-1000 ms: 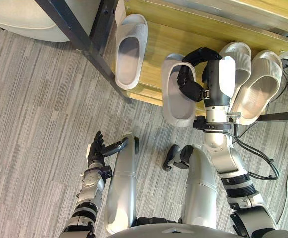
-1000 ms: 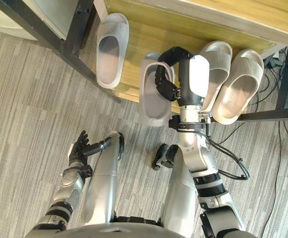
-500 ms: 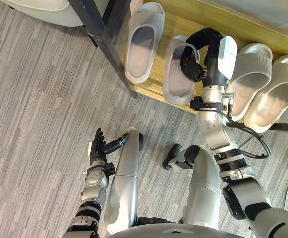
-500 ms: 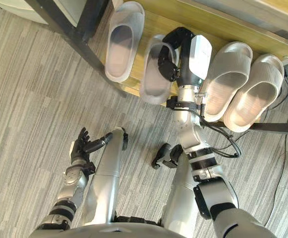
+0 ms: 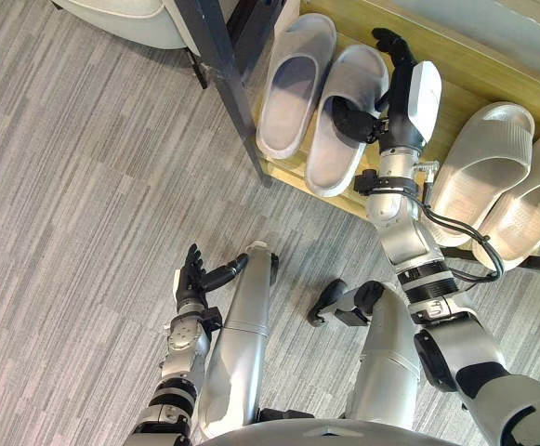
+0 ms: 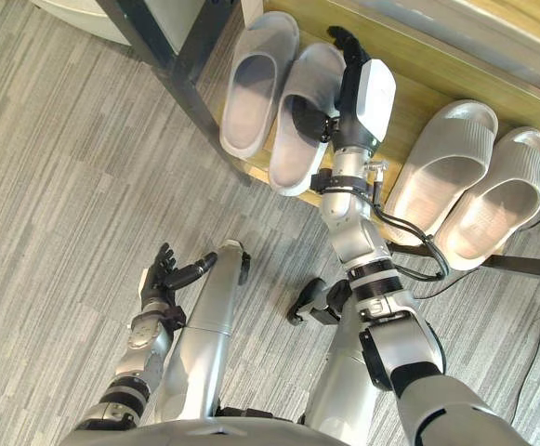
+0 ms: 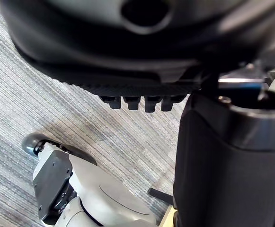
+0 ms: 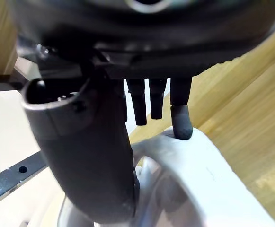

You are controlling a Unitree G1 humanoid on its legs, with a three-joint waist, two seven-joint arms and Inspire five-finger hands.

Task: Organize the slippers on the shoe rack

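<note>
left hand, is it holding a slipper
No, the left hand is open and empty, low over the grey carpet.

Bare shelf [image 5: 467, 67] lies between left slippers [image 5: 293, 98] and right slippers [image 5: 479, 181]; a black post [image 5: 221, 79] borders the left.

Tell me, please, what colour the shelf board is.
Shelf board: light yellow wood, best in left eye view.

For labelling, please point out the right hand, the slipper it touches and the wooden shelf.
right hand [image 5: 423, 93]: left eye view, its back.
slipper [image 5: 333, 167]: left eye view, heel end.
wooden shelf [image 5: 460, 84]: left eye view, bare wood.
</note>
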